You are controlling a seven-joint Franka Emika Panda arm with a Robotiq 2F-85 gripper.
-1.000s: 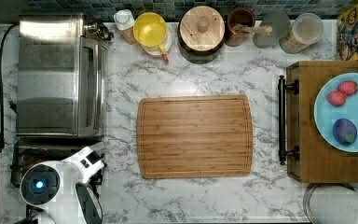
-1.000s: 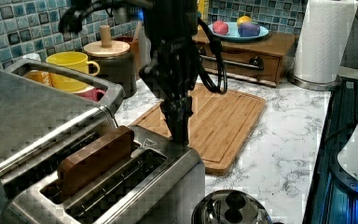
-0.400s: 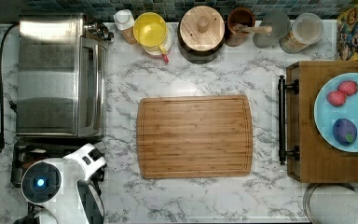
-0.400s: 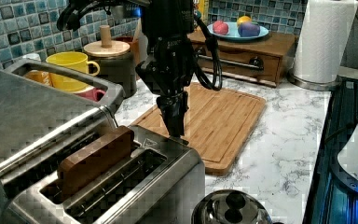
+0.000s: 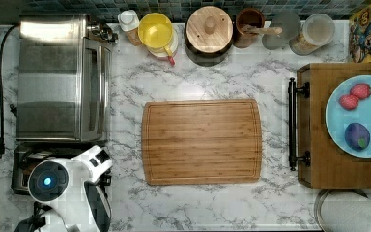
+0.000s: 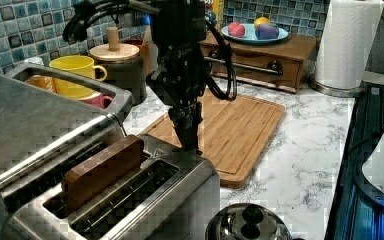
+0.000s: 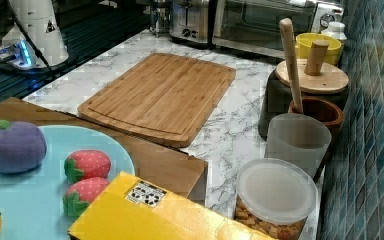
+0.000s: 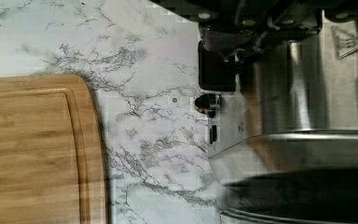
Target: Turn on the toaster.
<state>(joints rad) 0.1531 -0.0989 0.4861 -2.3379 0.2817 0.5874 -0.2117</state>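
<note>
Gripper (image 6: 190, 145) poised at toaster's (image 6: 130, 200) lever end, fingers' spread impossible to tell; brown slice (image 6: 102, 170) standing in toaster's far slot, beside cutting board (image 6: 230, 130).

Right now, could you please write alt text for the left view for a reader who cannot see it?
A black robot gripper points down at the far end of a steel toaster holding a brown slice, with a bamboo cutting board behind.

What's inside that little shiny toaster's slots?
In the small shiny steel toaster, a brown slab, apparently a toast slice, stands out of the slot nearer the toaster oven. The other slot looks empty; its depths are dark.
</note>
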